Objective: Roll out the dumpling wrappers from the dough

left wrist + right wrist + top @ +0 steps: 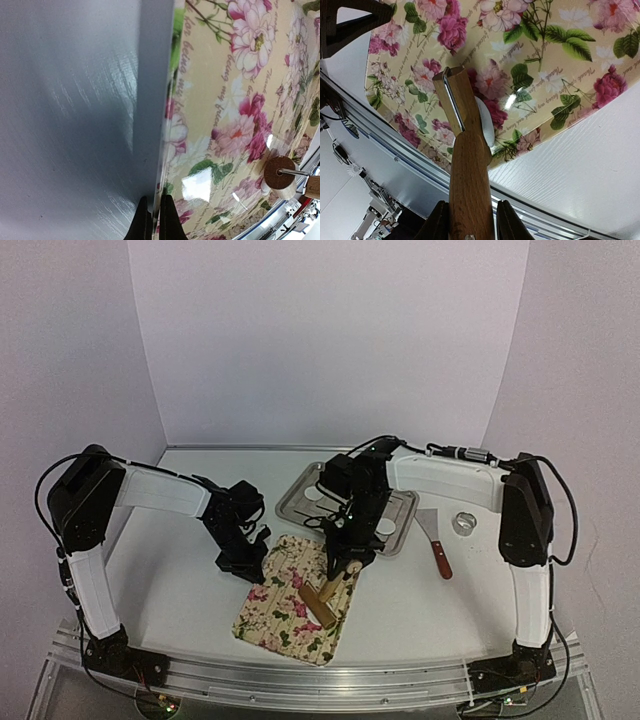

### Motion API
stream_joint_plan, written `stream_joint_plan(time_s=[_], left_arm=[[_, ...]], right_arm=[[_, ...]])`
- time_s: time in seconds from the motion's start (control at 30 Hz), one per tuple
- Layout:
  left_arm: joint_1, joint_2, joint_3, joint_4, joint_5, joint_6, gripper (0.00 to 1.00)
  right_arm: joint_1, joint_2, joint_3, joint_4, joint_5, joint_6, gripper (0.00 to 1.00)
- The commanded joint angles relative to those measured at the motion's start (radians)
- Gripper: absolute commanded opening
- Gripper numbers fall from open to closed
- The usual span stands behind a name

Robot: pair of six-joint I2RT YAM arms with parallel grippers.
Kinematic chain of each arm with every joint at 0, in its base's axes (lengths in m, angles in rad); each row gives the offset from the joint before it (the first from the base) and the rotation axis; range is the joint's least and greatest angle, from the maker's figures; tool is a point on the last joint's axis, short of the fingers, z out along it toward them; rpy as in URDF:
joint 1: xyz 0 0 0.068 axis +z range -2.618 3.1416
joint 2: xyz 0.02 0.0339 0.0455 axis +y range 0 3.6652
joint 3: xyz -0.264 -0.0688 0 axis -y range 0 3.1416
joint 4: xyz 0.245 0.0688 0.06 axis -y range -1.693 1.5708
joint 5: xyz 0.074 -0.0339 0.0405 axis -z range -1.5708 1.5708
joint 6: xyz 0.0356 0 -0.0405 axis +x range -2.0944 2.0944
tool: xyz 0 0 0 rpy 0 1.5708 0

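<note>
Mid-roll: right gripper (472, 220) clamping pin (466, 165) over dough (485, 121) mid-mat (225, 100); left gripper (155, 221) pinching mat's left edge. Wrappers (313, 497) in tray (297, 490); flattening likely unfinished.

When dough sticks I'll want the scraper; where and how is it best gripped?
Probably by its reddish handle, from above, closing across its width: the scraper lies flat right of the tray, handle toward the near edge, blade thin against the table.

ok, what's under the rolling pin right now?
A white bit of dough peeks out beside the rolling pin, lying on the flowered mat. How far it runs beneath the pin is covered.
</note>
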Motion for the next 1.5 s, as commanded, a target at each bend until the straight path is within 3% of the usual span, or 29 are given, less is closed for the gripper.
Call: stream_joint_plan(time_s=[0.0,0.37,0.97,1.47], left_arm=[[-0.004,0.046,-0.015,0.023,-0.026,-0.005,0.0],[-0.005,0.046,-0.019,0.024,-0.026,-0.001,0.0],[-0.004,0.084,-0.077,0.087,-0.034,-0.007,0.0],[-0.004,0.084,-0.091,0.088,-0.042,-0.005,0.0]], right_arm=[[0.073,0.209,-0.098,-0.076,0.238,0.024,0.0],[0.094,0.229,-0.087,-0.06,0.268,0.034,0.0],[0.097,0.192,-0.226,0.167,0.233,0.037,0.0],[0.097,0.224,-0.232,0.163,0.288,0.062,0.0]])
